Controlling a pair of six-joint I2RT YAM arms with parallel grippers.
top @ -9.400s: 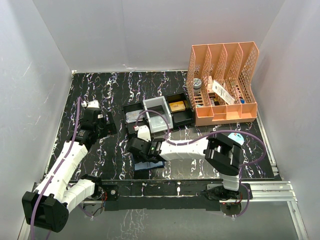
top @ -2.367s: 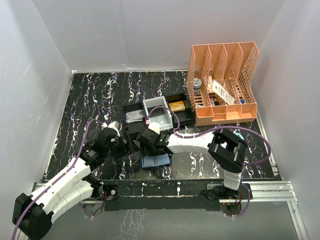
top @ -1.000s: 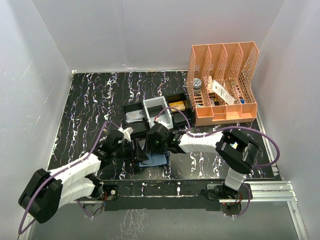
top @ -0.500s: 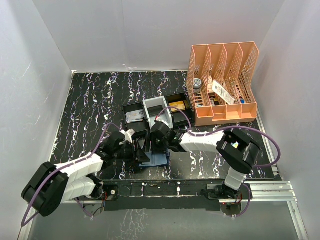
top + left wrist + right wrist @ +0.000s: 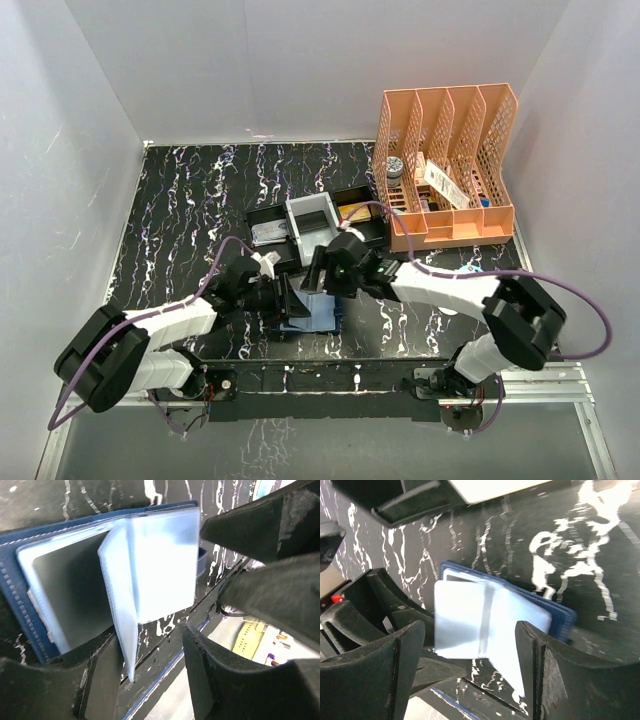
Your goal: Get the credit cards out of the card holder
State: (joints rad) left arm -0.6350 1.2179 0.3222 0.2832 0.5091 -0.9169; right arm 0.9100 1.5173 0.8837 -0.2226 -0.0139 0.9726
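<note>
On the black marbled bench [image 5: 180, 210], the left hand [image 5: 283, 300] sits low at the card holder's left side. Its fingers [image 5: 100, 680] are partly apart. One pale sleeve leaf stands on edge in the gap, close by one finger, and nothing is pinched. The card holder [image 5: 318, 314] lies open near the bench's front edge, navy cover down, blue-grey sleeves up. A grey face shows through its left sleeve — card or shadow, I cannot tell. Over it hangs the right hand [image 5: 320, 272], fingers spread wide to either side of the sleeves and gripping nothing. Behind stands a black compartment tray [image 5: 262, 212] — and far right, an orange file rack [image 5: 450, 228].
</note>
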